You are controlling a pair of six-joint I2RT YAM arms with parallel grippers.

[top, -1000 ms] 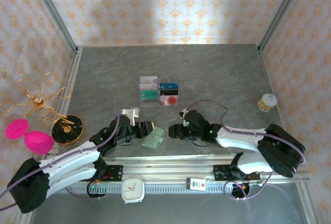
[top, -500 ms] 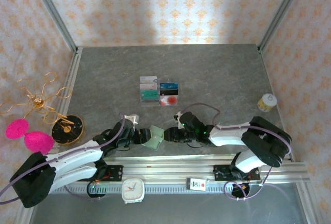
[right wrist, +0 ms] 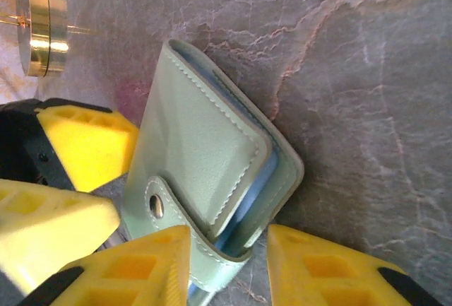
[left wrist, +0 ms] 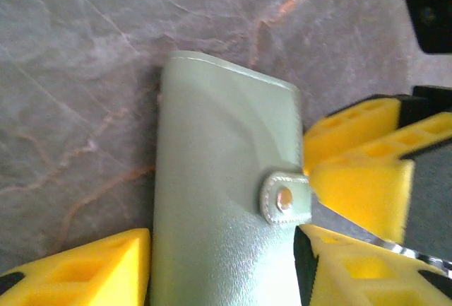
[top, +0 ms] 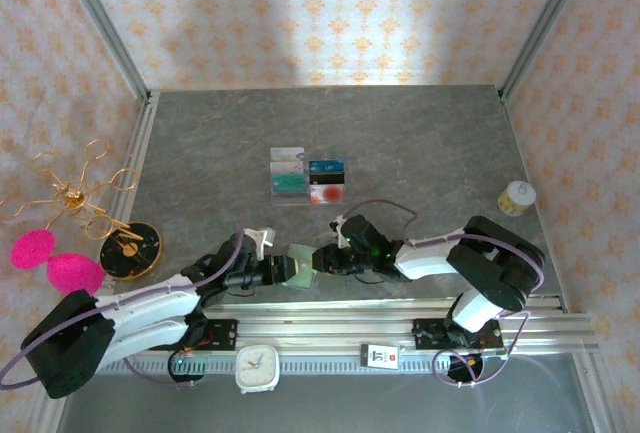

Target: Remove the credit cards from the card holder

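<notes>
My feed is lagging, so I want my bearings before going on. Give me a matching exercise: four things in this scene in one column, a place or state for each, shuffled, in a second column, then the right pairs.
Things:
1. card holder
2. several cards
3. white clock
4. small yellow-and-white jar

Places or states:
A. on the rail in front of the table
B. by the table's right edge
C. near the table's front edge, strap snapped shut
D. held in a clear rack mid-table

Pairs: 1-C, 2-D, 3-A, 4-B
</notes>
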